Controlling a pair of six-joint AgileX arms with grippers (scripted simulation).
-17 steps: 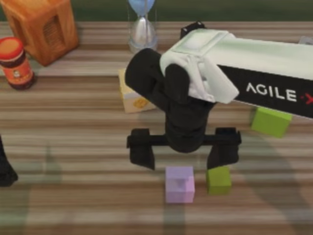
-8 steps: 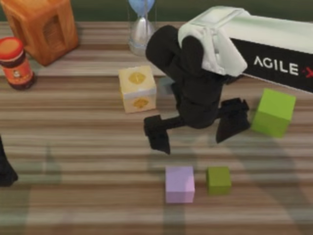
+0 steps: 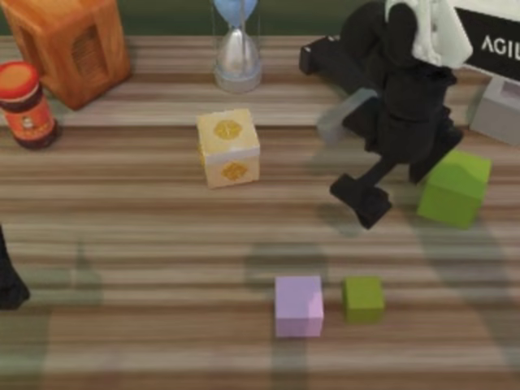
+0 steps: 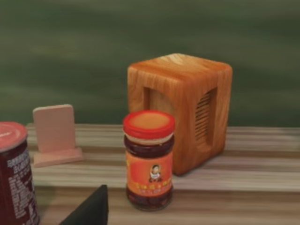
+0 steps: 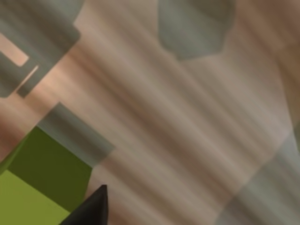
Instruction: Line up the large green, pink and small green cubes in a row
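Right gripper [image 3: 402, 183] jaws wide open, empty, beside large green cube [image 3: 455, 189].

In the top view, both fingers of the right gripper [image 3: 398, 183] show beside the arm's own dark wrist, spread wide apart. A corner of the large green cube [image 3: 453, 188] is covered by that wrist. The hourglass [image 3: 237, 50] is cut off at the frame's edge, as is the wooden box [image 3: 69, 45]. The left gripper [image 3: 10, 284] is barely seen at the edge.
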